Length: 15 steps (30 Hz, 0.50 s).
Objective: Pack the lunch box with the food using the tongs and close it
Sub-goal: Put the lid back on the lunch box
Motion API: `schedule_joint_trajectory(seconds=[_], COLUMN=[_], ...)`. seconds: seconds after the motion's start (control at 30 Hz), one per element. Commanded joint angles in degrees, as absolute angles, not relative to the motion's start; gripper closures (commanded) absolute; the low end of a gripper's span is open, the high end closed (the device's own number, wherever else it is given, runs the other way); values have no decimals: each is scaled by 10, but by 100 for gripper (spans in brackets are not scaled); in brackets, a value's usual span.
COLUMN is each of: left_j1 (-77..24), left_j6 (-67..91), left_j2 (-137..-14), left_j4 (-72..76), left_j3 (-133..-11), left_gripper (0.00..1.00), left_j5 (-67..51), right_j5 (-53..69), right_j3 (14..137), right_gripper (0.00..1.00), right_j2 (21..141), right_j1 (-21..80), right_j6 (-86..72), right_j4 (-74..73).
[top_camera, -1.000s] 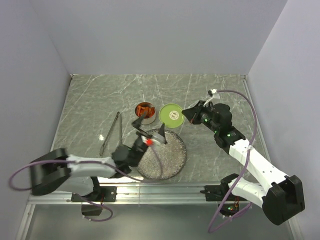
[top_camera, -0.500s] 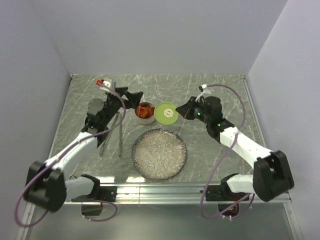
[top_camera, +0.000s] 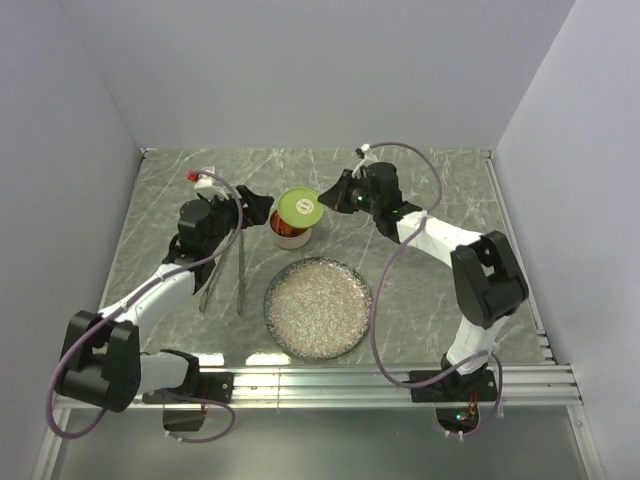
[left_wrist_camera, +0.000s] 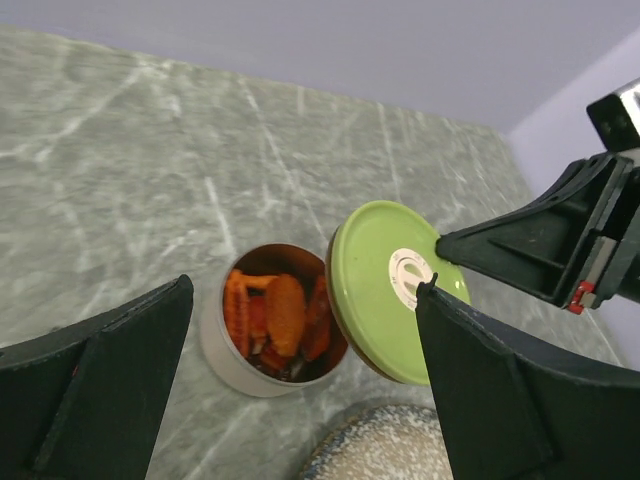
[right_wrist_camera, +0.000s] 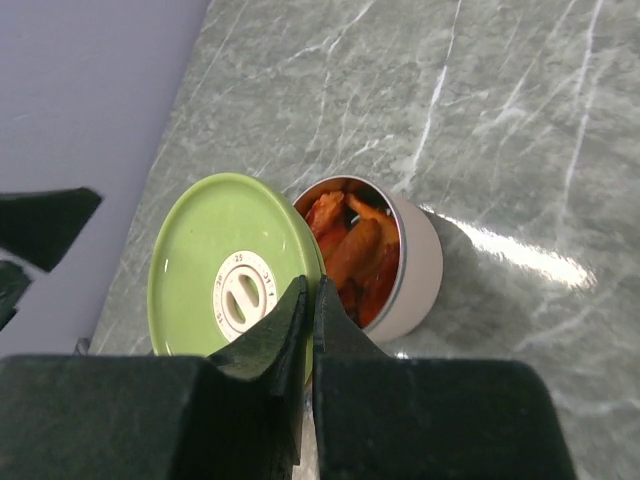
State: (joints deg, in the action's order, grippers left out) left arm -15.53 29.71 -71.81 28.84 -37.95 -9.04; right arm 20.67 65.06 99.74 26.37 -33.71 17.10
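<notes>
The lunch box (top_camera: 288, 238) is seen standing on the worktop (top_camera: 430, 190) just behind the speckled plate (top_camera: 318, 308), filled with orange food (left_wrist_camera: 280, 312). Its green lid (top_camera: 299, 208) is held tilted over the tin's right rim, pinched at the edge by the right gripper (right_wrist_camera: 310, 292). The left gripper (top_camera: 258, 210) is spread wide just left of the tin, with nothing held. The tongs (top_camera: 240, 285) are laid flat further left. The surface is grey-green and marbled, enclosed by plain pale walls (top_camera: 320, 70) on three sides.

Steel lunch box (top_camera: 289, 241) upright, orange food (left_wrist_camera: 284, 310) inside; lid (top_camera: 300, 208) tilted over rim; tongs (top_camera: 240, 275) flat, L of box.
</notes>
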Motion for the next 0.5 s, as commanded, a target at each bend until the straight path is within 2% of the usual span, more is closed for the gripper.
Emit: schedule_joint_trajectory(seconds=[0.0,0.47], left_j1=[-149,-146], left_j6=[306,295], left_j2=[-682,-723], left_j4=[295,286], left_j3=[-359,-363], left_gripper=[1,1], left_j5=[-18,-23], right_j5=[213,169], right_j3=[711,798], right_gripper=[100,100], right_j2=[1034,1136], right_j1=[277,304], right_j6=[-345,-342], right_j4=[178,123])
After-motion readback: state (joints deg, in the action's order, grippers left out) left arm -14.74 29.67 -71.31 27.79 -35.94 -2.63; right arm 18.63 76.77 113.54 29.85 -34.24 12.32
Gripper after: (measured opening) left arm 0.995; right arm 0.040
